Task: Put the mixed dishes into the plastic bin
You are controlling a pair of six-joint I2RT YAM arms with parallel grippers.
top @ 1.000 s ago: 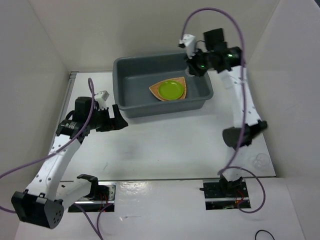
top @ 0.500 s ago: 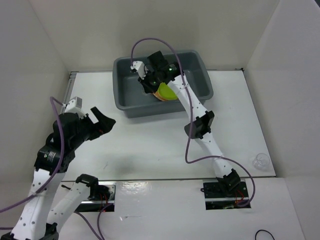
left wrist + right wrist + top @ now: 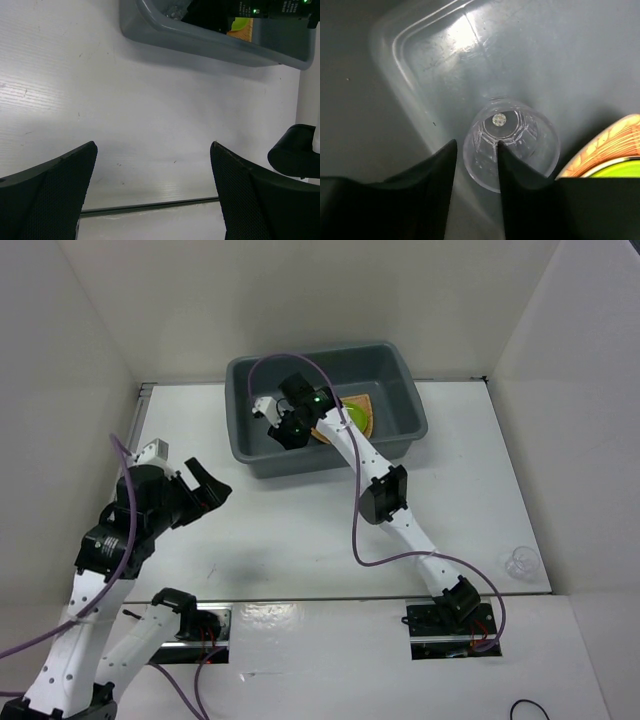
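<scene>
The dark grey plastic bin (image 3: 330, 453) stands at the back of the table. Inside it lies an orange-tan woven plate (image 3: 364, 404) with a lime-green plate (image 3: 347, 417) on top, partly hidden by my right arm. My right gripper (image 3: 283, 430) reaches down into the bin's left part. In the right wrist view a clear glass (image 3: 520, 142) stands upright on the bin floor (image 3: 545, 60). My right gripper (image 3: 476, 145) is open: one finger is inside the glass, the other outside, a little off its wall. My left gripper (image 3: 205, 490) hovers open over bare table, empty.
Another small clear glass (image 3: 519, 562) stands on the table near its right front edge. White walls close in the table on the left, back and right. The left wrist view shows the bin's near wall (image 3: 210, 42) ahead of my left gripper (image 3: 153, 147).
My right arm swung from the bin's back right corner to its left part and went down. Its jaws have parted around the glass wall. My left arm drew back toward the near left.
</scene>
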